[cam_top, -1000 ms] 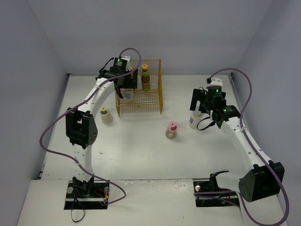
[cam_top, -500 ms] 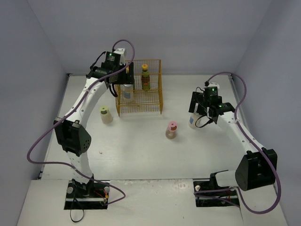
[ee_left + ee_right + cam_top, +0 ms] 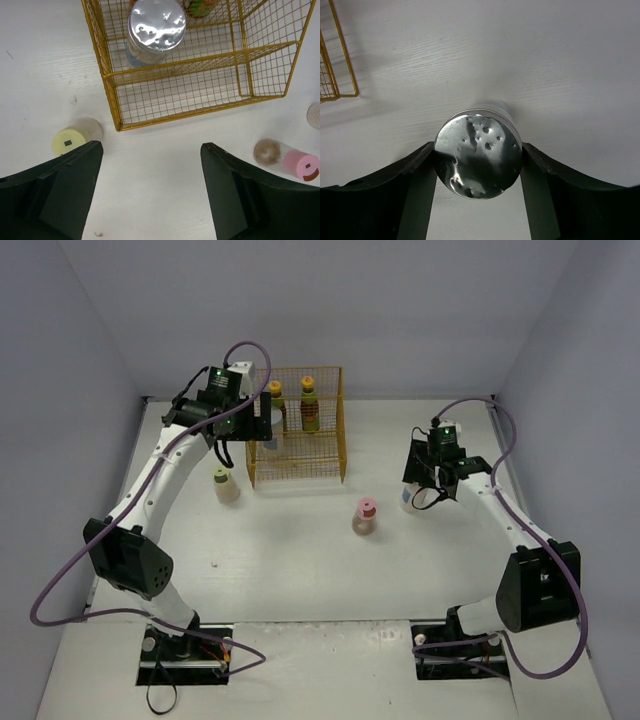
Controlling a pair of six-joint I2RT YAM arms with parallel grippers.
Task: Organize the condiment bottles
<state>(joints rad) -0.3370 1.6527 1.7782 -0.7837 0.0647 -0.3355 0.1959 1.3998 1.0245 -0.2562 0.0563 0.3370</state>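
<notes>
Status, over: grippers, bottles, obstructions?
Left gripper open, empty, by wire rack. Right gripper shut on silver-lidded jar. Pink-capped bottle, green-capped bottle loose on table; pink one near jar's route to rack.

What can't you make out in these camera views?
Left wrist: the dark bottles in the yellow rack, cut by the top edge.
Right wrist: the silver-lidded jar, its body hidden under its lid; whether the right gripper grips it.
Top external: the dark bottles' labels, too small.

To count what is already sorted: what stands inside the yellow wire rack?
The rack holds two dark yellow-capped bottles at the back and one silver-lidded jar in front, on the left. Its lid covers its contents.
</notes>
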